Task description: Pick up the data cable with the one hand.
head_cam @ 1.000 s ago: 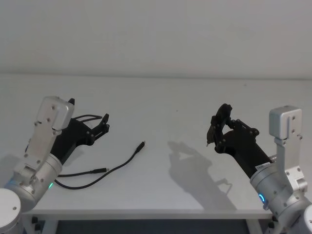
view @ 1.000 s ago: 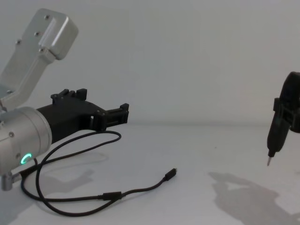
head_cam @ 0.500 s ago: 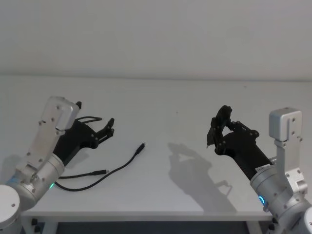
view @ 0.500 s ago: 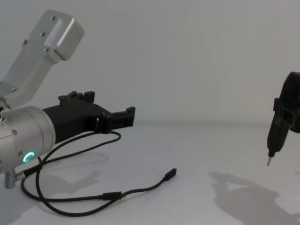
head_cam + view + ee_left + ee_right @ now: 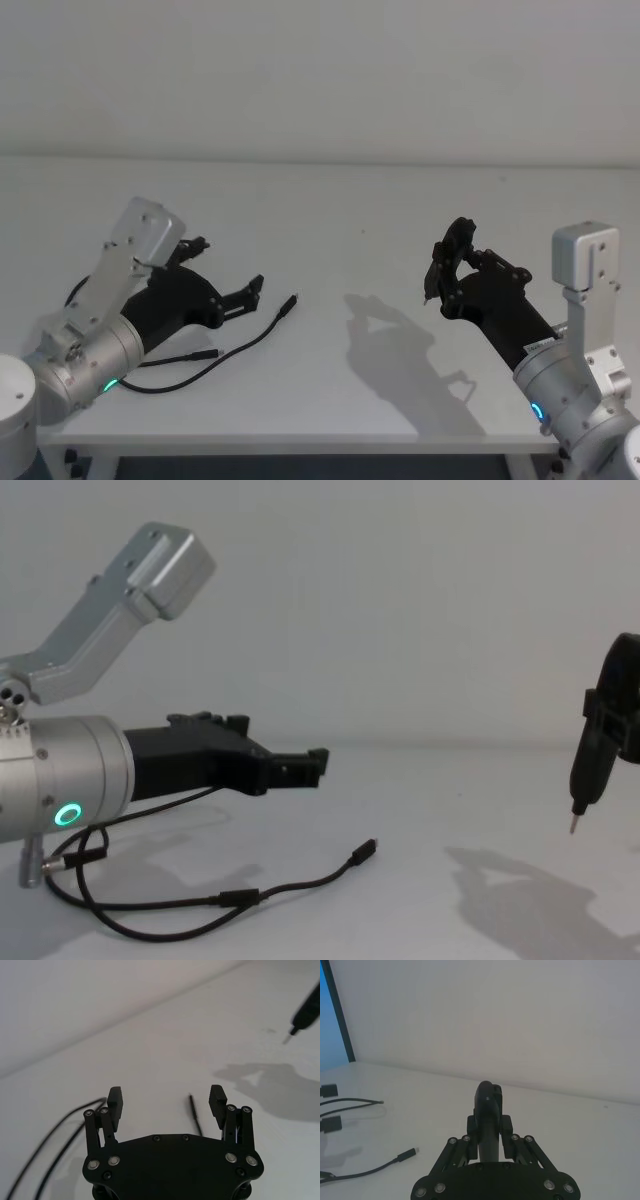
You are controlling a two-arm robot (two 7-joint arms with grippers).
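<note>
Head view: the cable (image 5: 262, 330) lies slack on the table (image 5: 350, 200), one plug pointing away from me and the other midway along its run. The left gripper (image 5: 245, 297) hangs just above the cable, close to the far plug and on my left of it, with its fingers spread and nothing between them. The right gripper (image 5: 437, 275) sits well apart from the cable, off on my right and raised off the surface.

Left wrist view: the left gripper's two pads stand wide apart, and the cable's far plug (image 5: 192, 1105) lies on the table in the gap between them, nearer one pad than the other. Two more strands of the cable run past the gripper's other side.

Right wrist view: the right gripper's fingers (image 5: 476, 1126) are drawn in tight against a pen-like black piece at its middle, empty of cable. The cable shows far off from it, a plug and a pair of strands.

Chest view: the left gripper reaches out level over the cable's loop, clear of it, its wrist ring glowing green. The far plug lies just past and below the fingertips. The right gripper hangs tip down, well away from the cable.
</note>
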